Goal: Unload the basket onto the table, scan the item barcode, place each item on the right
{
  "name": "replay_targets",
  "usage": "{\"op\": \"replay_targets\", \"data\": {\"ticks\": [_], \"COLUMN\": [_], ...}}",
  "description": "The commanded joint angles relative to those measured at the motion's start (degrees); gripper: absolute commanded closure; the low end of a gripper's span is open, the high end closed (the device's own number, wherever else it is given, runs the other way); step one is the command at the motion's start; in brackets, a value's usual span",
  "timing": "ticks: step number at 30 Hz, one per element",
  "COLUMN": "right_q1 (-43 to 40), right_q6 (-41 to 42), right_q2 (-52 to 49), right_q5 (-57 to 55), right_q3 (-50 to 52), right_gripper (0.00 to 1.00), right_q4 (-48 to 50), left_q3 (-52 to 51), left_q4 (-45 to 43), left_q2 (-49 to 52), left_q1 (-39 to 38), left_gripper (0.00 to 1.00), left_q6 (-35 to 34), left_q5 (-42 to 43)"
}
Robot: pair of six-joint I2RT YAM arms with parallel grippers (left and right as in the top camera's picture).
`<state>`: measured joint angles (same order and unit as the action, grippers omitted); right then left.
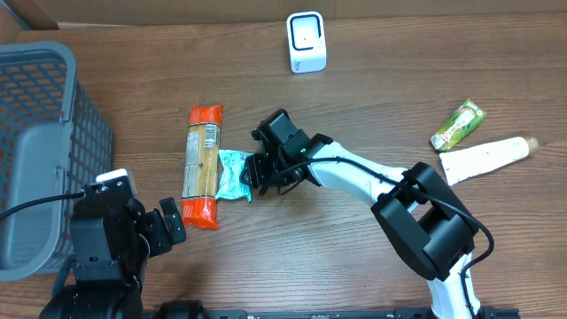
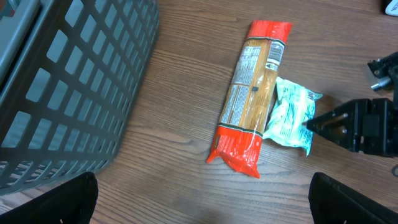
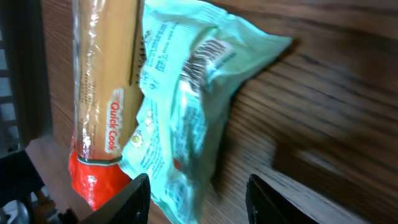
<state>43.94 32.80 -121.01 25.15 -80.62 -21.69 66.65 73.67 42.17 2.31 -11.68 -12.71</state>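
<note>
My right claw (image 3: pixel 198 198) stands half-open, clamping nothing, with the pale-green plastic snack packet (image 3: pixel 186 106) just ahead, its near edge between the jaws; it looks light, soft and crinkly, so I'd pinch that flat sealed edge.

Top-down overhead; both wrist views on pouch (image 3: pixel 186 106)

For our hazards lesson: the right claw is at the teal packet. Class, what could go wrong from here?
The teal packet lies against the pasta pack, so the right claw may catch the pasta too. The packet is soft and wrinkled; an edge grip could slip or crease its barcode.
</note>
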Motion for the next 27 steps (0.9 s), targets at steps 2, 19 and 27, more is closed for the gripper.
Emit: {"op": "replay_targets", "data": {"ticks": [2,19,27], "right_q1": [3.7,-12.1,-21.8], "right_q6": [0.2,-38.5,-36.9], "right_q2": [-2.3,1.7,1.6], "right_q5": [-5.5,1.0,-3.5], "right_q3": [-0.5,-12.4,-15.8], "right_gripper": [0.5,0.87,0.4], "right_q4": [1.3,-39.8,-40.3], "left_q3": [-0.2,-0.2,-0.2], "left_q4": [-0.2,-0.2,-0.2], "left_q2": [-0.2,-0.2,-0.2], "left_q1": [0.3,0.3,0.3], "left_gripper": [0.0,0.0,0.0], "left_q6": [-0.6,-0.6,-0.6], "left_q5": [-0.9,-0.9,-0.9]}}
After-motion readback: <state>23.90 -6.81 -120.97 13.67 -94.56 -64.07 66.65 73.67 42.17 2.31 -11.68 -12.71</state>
